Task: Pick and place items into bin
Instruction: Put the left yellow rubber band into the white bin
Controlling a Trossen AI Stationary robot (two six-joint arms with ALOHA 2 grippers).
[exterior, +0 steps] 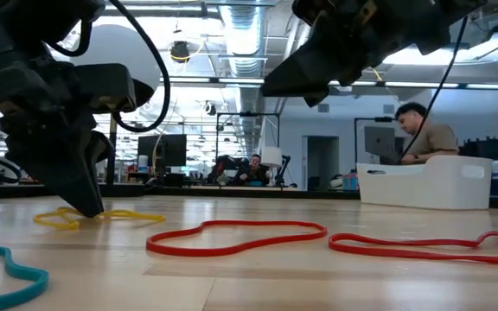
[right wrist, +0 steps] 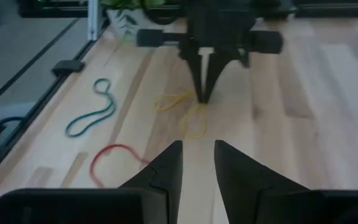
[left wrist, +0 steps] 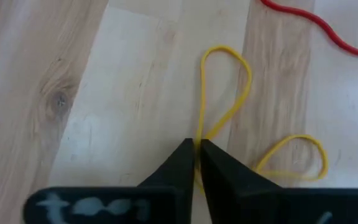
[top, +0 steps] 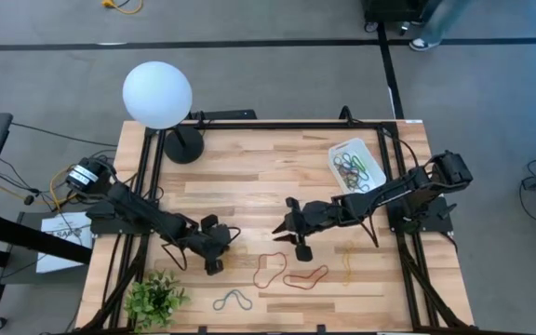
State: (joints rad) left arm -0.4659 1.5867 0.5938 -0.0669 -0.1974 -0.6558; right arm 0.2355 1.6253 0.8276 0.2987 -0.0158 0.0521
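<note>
My left gripper [top: 215,264] stands fingertips-down on the table's near left part, shut on a yellow rubber band [left wrist: 226,81]. The right wrist view shows that gripper [right wrist: 204,94] and the yellow rubber band [right wrist: 180,104] from the right side. My right gripper [top: 291,234] hovers open above mid-table, holding nothing. Two red bands [top: 268,270] [top: 306,276], a teal band [top: 234,300] and another yellow band [top: 349,261] lie flat on the wood. The white bin [top: 335,149] sits at the far right with several bands inside. My left gripper pinches the yellow rubber band between its two fingertips where the strands cross [left wrist: 199,140], coming from above and pointing down. The band's loops [left wrist: 297,155] lie slack and flat on the table on both sides of the fingers.
A white globe lamp [top: 157,94] stands at the far left corner and a small green plant [top: 154,300] at the near left corner. Bare wood lies between the two grippers and the bin [exterior: 426,181]. People sit in the room beyond the table.
</note>
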